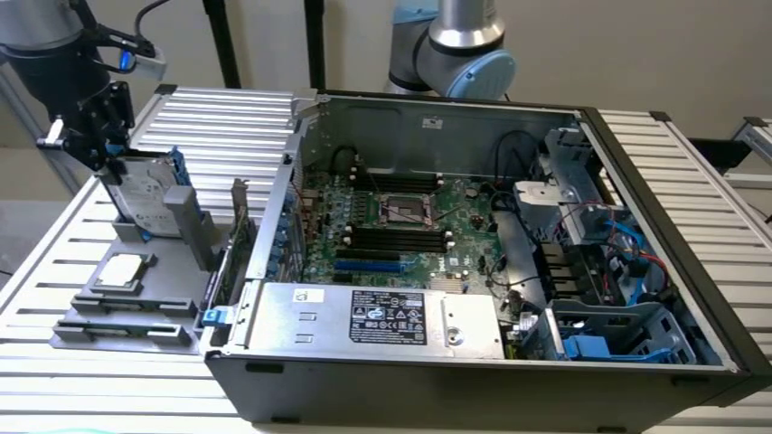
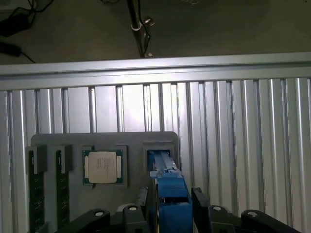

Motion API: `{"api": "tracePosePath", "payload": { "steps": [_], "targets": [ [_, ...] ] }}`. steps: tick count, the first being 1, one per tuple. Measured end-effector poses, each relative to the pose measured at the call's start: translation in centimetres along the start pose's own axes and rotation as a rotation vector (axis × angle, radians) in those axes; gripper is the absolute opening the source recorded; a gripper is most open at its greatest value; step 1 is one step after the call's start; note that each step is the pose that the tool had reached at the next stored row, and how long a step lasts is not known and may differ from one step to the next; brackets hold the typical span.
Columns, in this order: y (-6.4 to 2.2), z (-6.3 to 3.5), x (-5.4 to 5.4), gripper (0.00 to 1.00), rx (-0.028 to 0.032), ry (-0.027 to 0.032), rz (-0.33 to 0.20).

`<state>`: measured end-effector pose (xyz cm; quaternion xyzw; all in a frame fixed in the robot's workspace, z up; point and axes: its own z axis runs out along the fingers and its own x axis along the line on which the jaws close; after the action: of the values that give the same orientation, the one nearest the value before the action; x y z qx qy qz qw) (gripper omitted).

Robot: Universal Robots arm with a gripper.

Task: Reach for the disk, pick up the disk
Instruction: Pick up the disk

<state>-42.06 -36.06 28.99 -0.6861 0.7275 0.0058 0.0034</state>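
In the exterior view the disk (image 1: 143, 194) is standing on edge in the end slot of the grey holder (image 1: 169, 271) on the surface. Its thin top edge is pointing straight up at the fingers (image 1: 108, 136), which are hanging right over it. In the wrist view the fingers (image 2: 199, 200) are standing wide apart above the holder (image 2: 136, 141), straddling the blue-railed top edge of the disk (image 2: 169, 187), which is running lengthwise between them; they are seemingly clamping nothing, though one side is looking very close.

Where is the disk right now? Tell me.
The disk stands on edge in the grey holder at the exterior view's left, beside the open computer case, with the gripper straddling its top edge.
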Motion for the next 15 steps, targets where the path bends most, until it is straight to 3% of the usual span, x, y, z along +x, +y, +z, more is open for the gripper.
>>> {"api": "tracePosePath", "payload": {
  "steps": [1, 15],
  "targets": [
    [0.00, 0.01, 0.00, 0.45, 0.0001, 0.0000, 0.000],
    [0.00, 0.08, 0.01, 0.42, 0.0002, 0.0004, -0.001]
  ]
}}
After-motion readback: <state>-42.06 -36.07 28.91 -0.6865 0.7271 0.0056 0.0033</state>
